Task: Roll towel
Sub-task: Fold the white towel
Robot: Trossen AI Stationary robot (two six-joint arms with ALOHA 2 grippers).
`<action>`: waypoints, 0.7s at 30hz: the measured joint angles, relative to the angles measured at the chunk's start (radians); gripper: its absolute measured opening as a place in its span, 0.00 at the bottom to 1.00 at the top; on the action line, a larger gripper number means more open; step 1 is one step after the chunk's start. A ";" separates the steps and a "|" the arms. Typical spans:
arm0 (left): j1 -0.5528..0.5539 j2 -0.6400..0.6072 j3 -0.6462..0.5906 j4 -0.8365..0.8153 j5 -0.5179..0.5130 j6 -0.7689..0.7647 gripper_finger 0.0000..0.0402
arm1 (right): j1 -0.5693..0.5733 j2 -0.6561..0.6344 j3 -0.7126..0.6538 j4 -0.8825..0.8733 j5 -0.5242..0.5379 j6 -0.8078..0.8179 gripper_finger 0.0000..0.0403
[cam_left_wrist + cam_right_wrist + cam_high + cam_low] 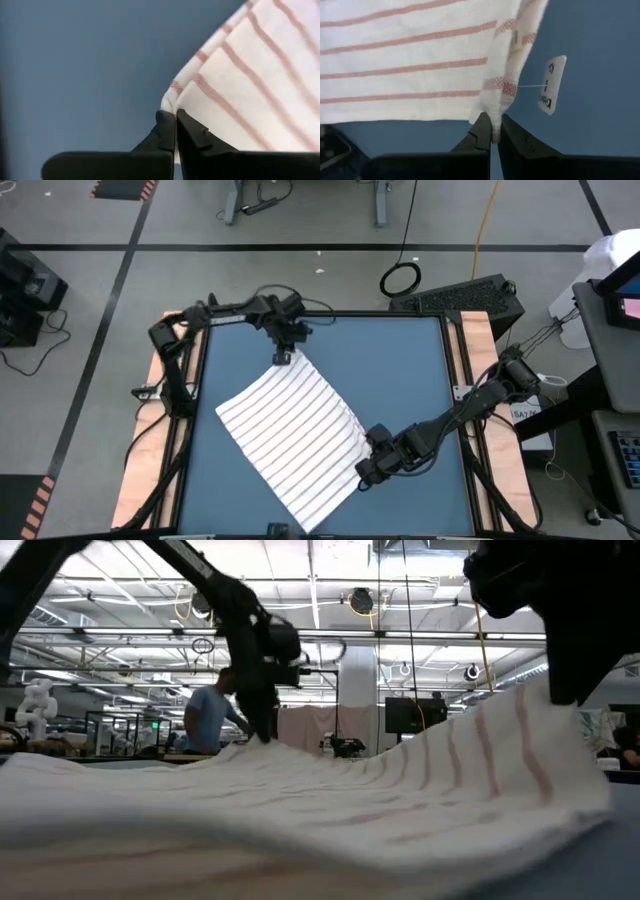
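The towel [290,435] is white with narrow stripes and lies spread at a slant on the blue tabletop [400,370]. My left gripper [283,356] is shut on its far corner. My right gripper [368,442] is shut on its right corner. In the low view the towel [300,810] rises toward both held corners. A small white tag [551,85] hangs beside the right corner. My left gripper pinches the towel's far corner [172,102] between its two fingers, from above. The corner is bunched into folds at the fingertips and raised a little; much of the rest lies on the table. My right gripper pinches the towel's right corner [495,107] at its hemmed edge between its two fingers. The corner is bunched and lifted off the table [540,730]; the cloth slopes down from it to the tabletop.
Bare blue tabletop lies to the right of the towel and at the far right. Wooden side rails [480,350] border the table on the left and right. A person [212,715] stands in the room far behind the table.
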 joint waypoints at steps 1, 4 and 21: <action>0.001 -0.020 0.006 -0.017 -0.012 -0.012 0.01 | -0.006 -0.003 0.000 -0.002 -0.002 0.009 0.02; 0.011 -0.076 0.012 -0.027 -0.049 -0.051 0.01 | -0.036 -0.030 0.000 -0.016 0.000 0.009 0.02; 0.088 -0.379 0.017 -0.123 -0.074 -0.313 0.01 | -0.368 -0.301 0.000 -0.254 0.056 -0.281 0.02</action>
